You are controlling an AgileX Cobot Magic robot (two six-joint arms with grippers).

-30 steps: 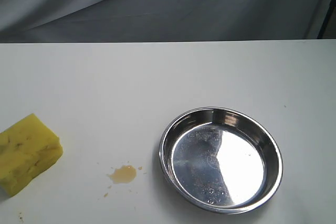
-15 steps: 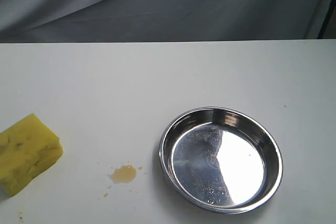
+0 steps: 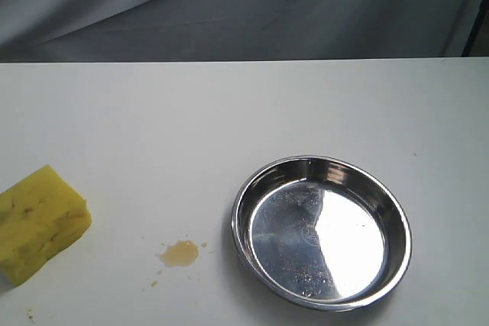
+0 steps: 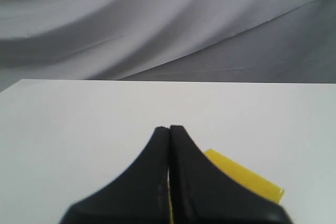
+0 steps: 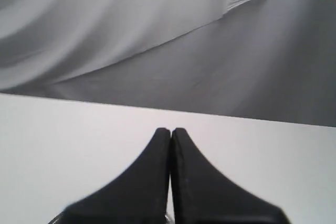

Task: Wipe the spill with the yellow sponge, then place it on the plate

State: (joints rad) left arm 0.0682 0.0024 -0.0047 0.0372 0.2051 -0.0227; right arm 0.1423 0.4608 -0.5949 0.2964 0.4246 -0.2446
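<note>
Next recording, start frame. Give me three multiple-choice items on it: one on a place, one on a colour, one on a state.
1. Where does the spill lie in the exterior view?
A. between the sponge and the plate
B. inside the plate
C. on top of the sponge

2. What colour is the sponge?
A. green
B. yellow
C. pink

3. How does the left gripper stand?
A. wide open
B. shut on the sponge
C. shut with nothing in it

Answers:
1 A: the brown blotch sits on the bare white surface, with the sponge to its left and the plate to its right.
2 B: the foam block is bright yellow in both views that show it.
3 C: the left wrist view shows the jaws pressed together, with the sponge lying beyond them.
</note>
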